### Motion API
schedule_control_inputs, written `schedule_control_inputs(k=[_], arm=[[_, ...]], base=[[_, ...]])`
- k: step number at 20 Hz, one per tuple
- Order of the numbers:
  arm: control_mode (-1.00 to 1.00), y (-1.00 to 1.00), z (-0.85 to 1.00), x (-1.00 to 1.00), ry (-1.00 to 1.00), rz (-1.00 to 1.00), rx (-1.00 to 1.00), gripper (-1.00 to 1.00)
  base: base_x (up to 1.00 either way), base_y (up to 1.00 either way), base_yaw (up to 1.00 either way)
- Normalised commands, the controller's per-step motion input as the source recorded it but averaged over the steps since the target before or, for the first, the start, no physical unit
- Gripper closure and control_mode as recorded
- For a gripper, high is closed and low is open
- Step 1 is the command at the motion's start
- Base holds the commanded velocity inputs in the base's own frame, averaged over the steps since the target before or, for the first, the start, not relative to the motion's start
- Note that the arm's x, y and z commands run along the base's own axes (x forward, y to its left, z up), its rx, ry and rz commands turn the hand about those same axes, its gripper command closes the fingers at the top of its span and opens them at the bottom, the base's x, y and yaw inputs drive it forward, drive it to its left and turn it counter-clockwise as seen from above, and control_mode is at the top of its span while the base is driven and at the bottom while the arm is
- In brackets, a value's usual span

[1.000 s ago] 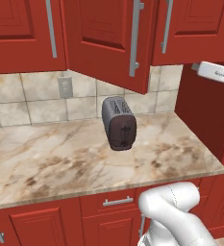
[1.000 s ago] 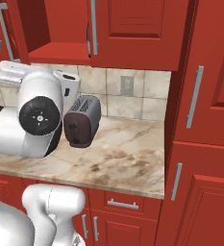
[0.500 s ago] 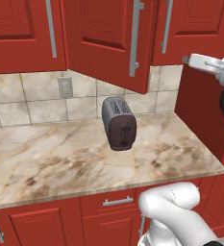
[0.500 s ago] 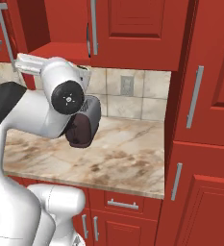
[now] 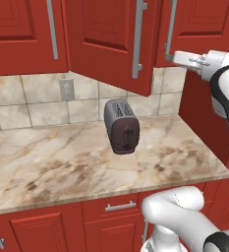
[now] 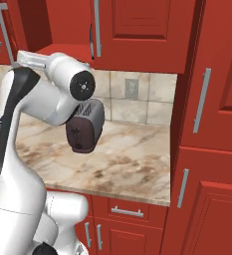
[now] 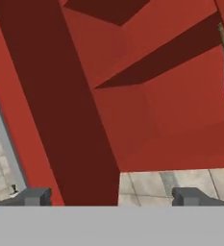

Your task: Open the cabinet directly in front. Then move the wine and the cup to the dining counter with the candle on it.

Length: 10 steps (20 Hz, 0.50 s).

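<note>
Cabinet [image 5: 111, 44]: your red upper unit hangs above the worktop, one door swung partly outward.
Gripper [image 7: 111, 196]: you have it raised at the cabinet's underside, fingers spread wide, holding nothing.
Toaster [image 5: 121, 126]: stands below on the marbled worktop [image 5: 47, 167].

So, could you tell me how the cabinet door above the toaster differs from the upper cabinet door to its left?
The cabinet door above the toaster stands swung out from the wall, ajar; the left upper door sits shut, flush. The ajar door hangs out over the toaster; the shut one sits above bare worktop. Both are red, panelled, with vertical silver bar handles.
</note>
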Motion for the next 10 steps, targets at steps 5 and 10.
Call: schedule_control_inputs(k=[5,10], arm=[[-1.0,0.7,0.0,0.12,0.02,0.21,0.0,-1.0],[-1.0,0.94,0.0,0.0,0.0,0.24,0.0,-1.0]], base=[[0.0,0.0,0.0],[0.0,0.0,0.0]])
